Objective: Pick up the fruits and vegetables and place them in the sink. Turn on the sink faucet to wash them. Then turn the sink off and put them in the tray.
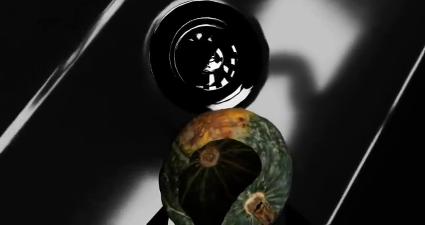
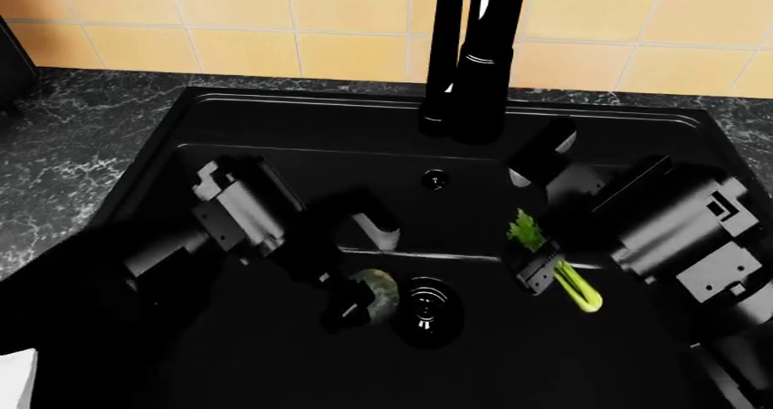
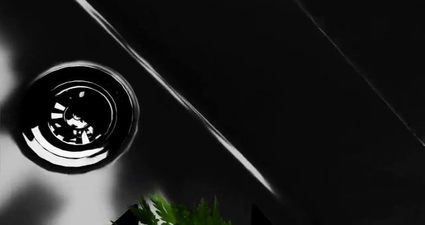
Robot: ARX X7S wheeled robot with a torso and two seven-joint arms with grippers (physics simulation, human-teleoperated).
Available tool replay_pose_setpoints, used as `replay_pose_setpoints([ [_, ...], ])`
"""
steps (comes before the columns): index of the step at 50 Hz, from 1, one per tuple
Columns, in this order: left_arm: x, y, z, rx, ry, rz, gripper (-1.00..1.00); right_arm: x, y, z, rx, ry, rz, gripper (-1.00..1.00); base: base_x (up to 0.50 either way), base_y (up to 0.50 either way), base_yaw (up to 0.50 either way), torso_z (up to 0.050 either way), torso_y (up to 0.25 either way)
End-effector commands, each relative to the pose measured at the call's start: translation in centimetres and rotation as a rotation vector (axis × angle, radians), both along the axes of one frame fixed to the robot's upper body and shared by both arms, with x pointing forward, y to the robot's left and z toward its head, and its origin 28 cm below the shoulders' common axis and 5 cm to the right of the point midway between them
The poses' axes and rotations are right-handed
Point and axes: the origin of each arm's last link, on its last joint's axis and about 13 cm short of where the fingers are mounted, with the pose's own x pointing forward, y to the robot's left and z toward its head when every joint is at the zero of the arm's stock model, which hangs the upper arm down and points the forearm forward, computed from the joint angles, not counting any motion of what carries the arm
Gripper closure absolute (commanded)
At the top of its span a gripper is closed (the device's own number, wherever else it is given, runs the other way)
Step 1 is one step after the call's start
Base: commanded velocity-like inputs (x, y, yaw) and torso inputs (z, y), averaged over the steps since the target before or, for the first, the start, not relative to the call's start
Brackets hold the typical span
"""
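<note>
1. Left gripper [image 2: 357,305] clenches the squash [image 2: 376,296] at the head view's lower centre, beside the drain [image 2: 425,309], ready to drop.
2. Right gripper [image 2: 540,271] grasps the celery [image 2: 562,278] centre-right, low inside the sink [image 2: 217,119] under the faucet [image 2: 477,56].

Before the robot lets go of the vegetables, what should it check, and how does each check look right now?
1. Small ribbed dark-green squash over the deep matte-black sink: ok, beside the round drain.
2. Leafy light-green celery bunch over the sink: ok.
3. Left gripper holding the squash: ok.
4. Right gripper holding the celery: ok.
5. Squash resting on the basin floor: cannot tell.
6. Tall glossy black faucet running: no water visible, ok.
</note>
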Motion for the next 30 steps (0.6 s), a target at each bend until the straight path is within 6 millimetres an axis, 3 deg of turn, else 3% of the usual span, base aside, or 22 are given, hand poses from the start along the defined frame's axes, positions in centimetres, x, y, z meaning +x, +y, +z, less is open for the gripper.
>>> replay_pose_setpoints([
  [1,-0.4,1.5,2.2,-0.023,-0.064,0.064,1.00,-1.0,-1.0,1.6,-0.008,-0.082,-0.046,1.00,0.00,0.00,0.00,0.000,0.000],
  [13,-1.0,2.9,3.7,-0.095,-0.152,0.085,1.00,-1.7,-1.3,2.7,0.018,-0.176,-0.076,1.00,0.00,0.00,0.00,0.000,0.013],
  [30,-2.1,3.2,5.4,-0.124,-0.209,0.088,1.00,-2.7,-1.6,2.7,0.010,-0.225,-0.115,1.00,0.00,0.00,0.00,0.000,0.246],
])
